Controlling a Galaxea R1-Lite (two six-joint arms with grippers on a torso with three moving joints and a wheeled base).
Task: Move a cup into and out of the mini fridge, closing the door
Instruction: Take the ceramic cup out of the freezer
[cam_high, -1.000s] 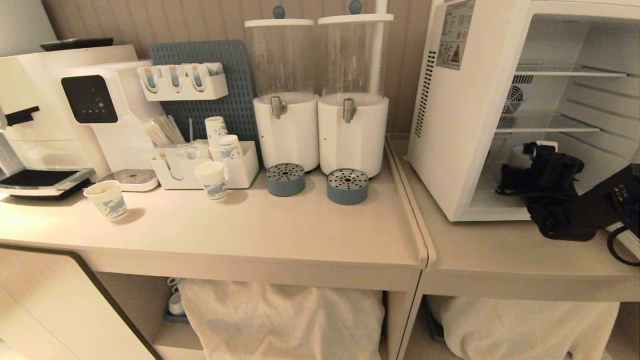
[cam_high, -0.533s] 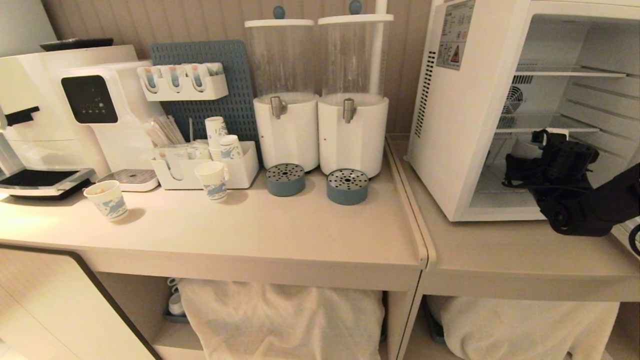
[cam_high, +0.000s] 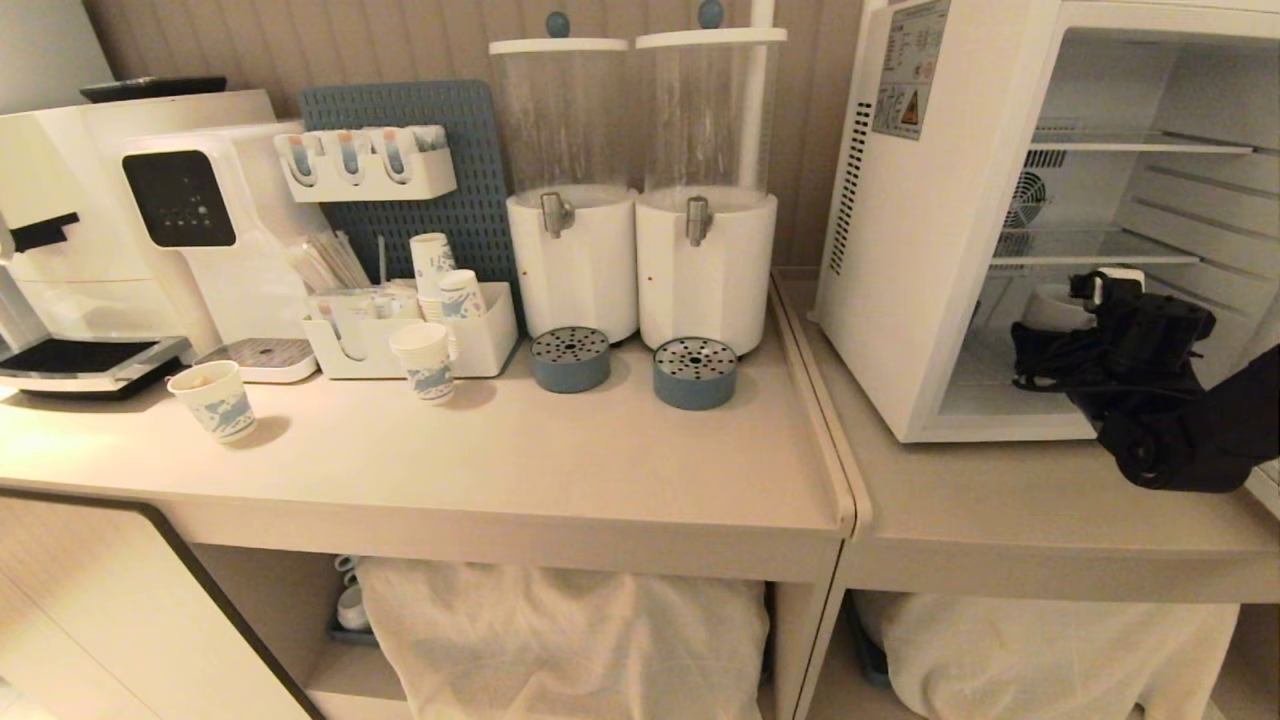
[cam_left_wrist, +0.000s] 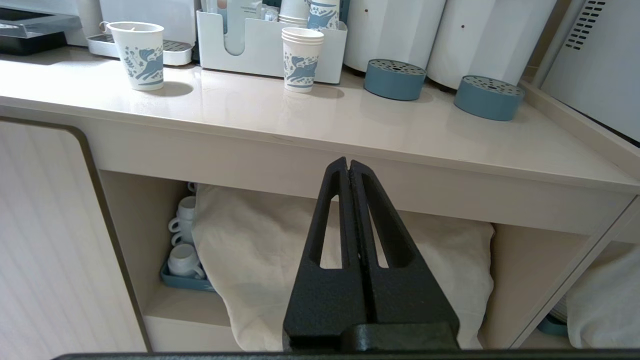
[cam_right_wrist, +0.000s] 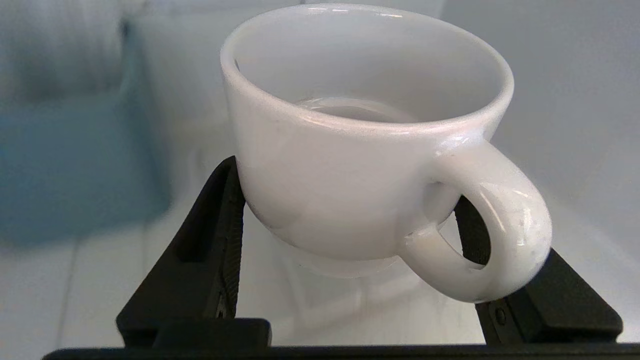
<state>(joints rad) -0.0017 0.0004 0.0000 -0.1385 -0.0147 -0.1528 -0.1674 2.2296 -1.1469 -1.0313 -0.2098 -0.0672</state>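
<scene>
you are mid-carry: your right gripper (cam_right_wrist: 350, 235) has its jaws clamped on the white mug (cam_right_wrist: 360, 150), handle toward the wrist, inside the mini fridge (cam_high: 930, 250). judge whether to set it down or withdraw. left gripper (cam_left_wrist: 348, 172) sits closed below the bench (cam_left_wrist: 350, 125).

Warm, dim light on the counter (cam_high: 560, 450); soft shadows beside the paper cups (cam_high: 215, 400); the right wrist view's background is blurred.

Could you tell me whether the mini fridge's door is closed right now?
No, the mini fridge stands open, its clear shelves exposed, with the right gripper holding the cup inside.
</scene>
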